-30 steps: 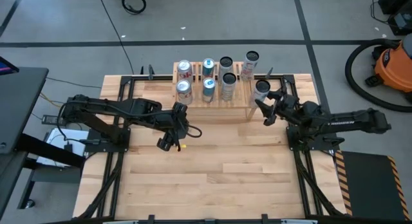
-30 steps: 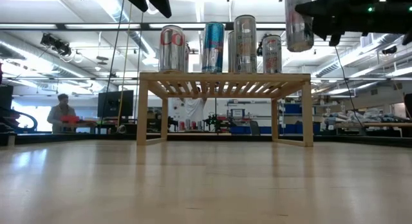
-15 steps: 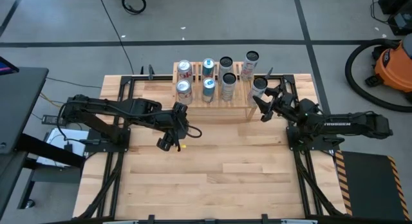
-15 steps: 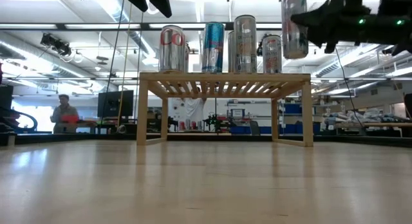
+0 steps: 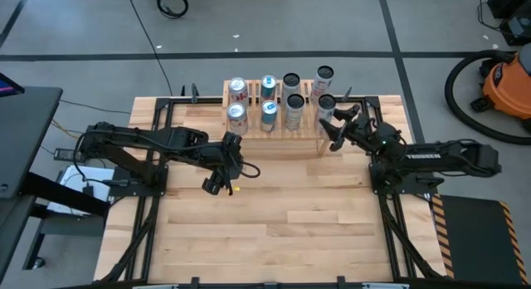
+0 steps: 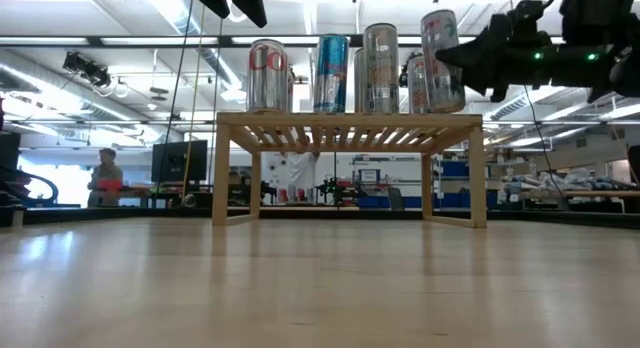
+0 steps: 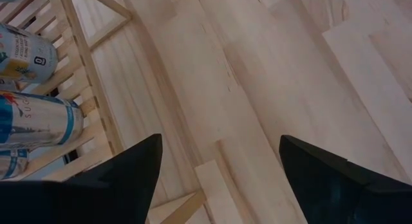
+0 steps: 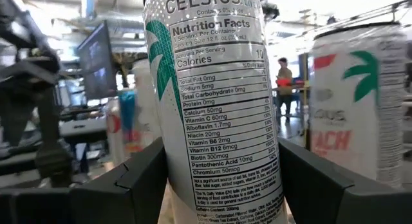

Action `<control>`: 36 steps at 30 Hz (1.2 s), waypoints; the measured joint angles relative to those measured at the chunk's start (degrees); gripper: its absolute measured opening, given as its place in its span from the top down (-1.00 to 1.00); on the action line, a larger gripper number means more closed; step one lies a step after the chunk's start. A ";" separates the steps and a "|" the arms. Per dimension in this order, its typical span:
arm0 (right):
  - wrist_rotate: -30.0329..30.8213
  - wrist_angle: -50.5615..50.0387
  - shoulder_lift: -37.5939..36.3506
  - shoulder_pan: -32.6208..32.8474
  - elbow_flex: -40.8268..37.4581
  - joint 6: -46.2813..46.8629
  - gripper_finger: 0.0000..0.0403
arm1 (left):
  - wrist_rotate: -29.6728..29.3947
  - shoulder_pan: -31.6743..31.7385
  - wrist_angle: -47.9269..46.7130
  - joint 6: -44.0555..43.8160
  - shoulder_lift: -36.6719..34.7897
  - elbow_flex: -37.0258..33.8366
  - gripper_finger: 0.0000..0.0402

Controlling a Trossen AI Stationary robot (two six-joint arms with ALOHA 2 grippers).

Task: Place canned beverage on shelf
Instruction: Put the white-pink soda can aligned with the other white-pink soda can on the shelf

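The light-wood shelf (image 5: pixel 275 139) stands at the table's far middle; its slatted top (image 6: pixel 345 121) carries several upright cans (image 5: pixel 268 113). My right gripper (image 5: pixel 333 129) is shut on a white Celsius can (image 5: pixel 326 105) at the shelf's right end, beside another white can (image 8: pixel 357 102). In the low view this held can (image 6: pixel 441 58) stands with its bottom just over the slats; whether it touches them I cannot tell. My left gripper (image 5: pixel 219 179) is open and empty above the table, in front of the shelf's left part, and shows in its wrist view (image 7: pixel 219 179). My right gripper pinches the can's side wall (image 8: pixel 177 179) between its two fingers (image 8: pixel 138 182), about mid-height (image 6: pixel 458 60). The fingers come level from the table's right side. The can stands nearly upright, leaning slightly, over the shelf's right end.
Bare tabletop (image 5: pixel 274 222) lies on the near side of the shelf. An orange vacuum (image 5: pixel 506 83) stands on the floor beyond the table's right edge. A person (image 6: pixel 103 178) shows far off in the room behind.
My right gripper has carried the can toward the table's left and far edge and down, from beside the shelf's right end to over its slatted top. The can stays nearly upright, now level with the other cans.
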 joint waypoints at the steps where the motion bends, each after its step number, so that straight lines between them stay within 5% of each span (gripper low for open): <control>1: -0.04 1.17 0.83 -0.32 0.00 0.20 -0.29 | 0.00 0.00 0.02 0.00 0.00 0.00 -0.56; 16: -3.06 5.75 8.02 -3.15 0.09 2.32 -0.31 | -0.02 0.00 -0.02 -0.04 0.00 0.00 -0.56; 36: -2.99 6.98 8.77 -3.13 0.09 1.22 -0.65 | 0.00 0.00 -0.02 -0.61 0.00 0.00 -0.56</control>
